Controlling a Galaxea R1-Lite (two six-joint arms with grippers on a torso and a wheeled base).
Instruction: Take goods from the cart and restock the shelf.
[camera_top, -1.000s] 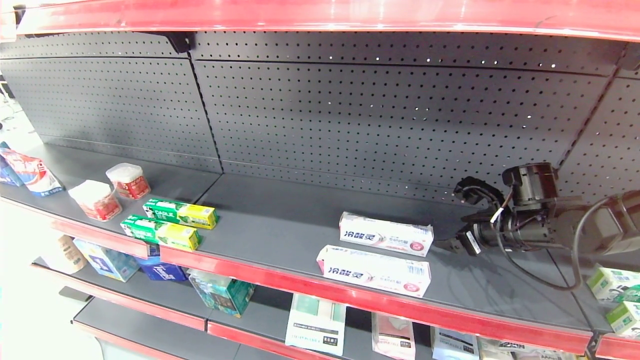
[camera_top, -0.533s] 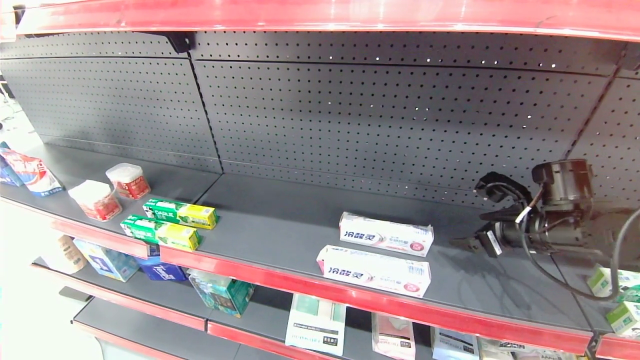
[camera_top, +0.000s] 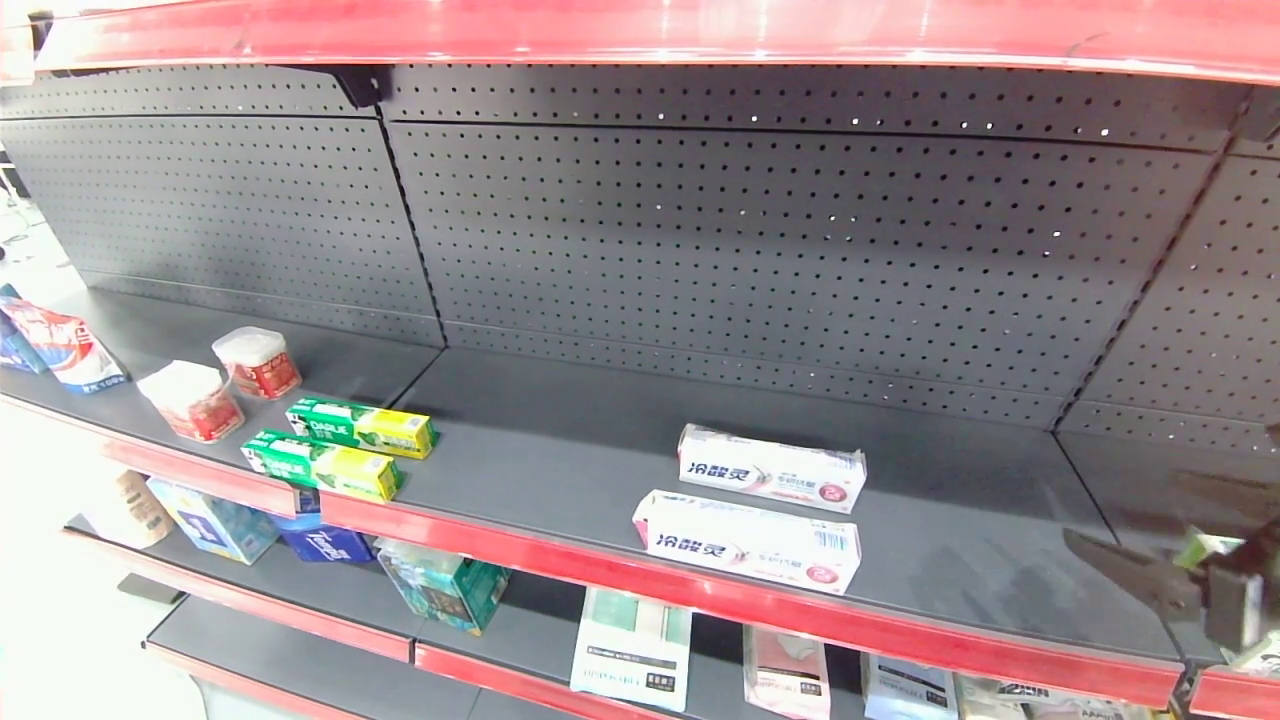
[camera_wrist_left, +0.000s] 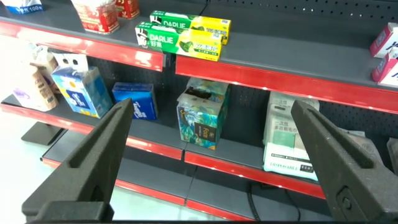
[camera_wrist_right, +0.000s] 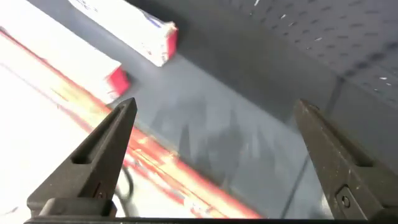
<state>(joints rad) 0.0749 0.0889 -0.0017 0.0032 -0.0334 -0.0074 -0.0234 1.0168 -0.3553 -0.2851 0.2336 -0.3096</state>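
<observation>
Two white-and-pink toothpaste boxes lie on the dark shelf (camera_top: 560, 450), one behind (camera_top: 770, 467) and one at the front edge (camera_top: 748, 540). In the right wrist view the same two boxes are the rear one (camera_wrist_right: 134, 28) and the front one (camera_wrist_right: 74, 65). My right gripper (camera_top: 1125, 510) is at the shelf's lower right edge, well to the right of both boxes, open and empty (camera_wrist_right: 216, 106). My left gripper (camera_wrist_left: 212, 106) hangs open and empty in front of the lower shelves, below the green-and-yellow boxes (camera_wrist_left: 180, 40).
Two green-and-yellow toothpaste boxes (camera_top: 345, 445) and two red-and-white tubs (camera_top: 190, 400) sit at the shelf's left. Small green-and-white boxes (camera_top: 1205, 545) lie by the right gripper. A perforated back wall (camera_top: 760, 230), a red front rail (camera_top: 700, 600) and stocked lower shelves (camera_wrist_left: 202, 112) surround the work.
My right arm has pulled back from over the shelf beside the rear white box, moving right and down to the picture's lower right corner. The boxes have not moved.
</observation>
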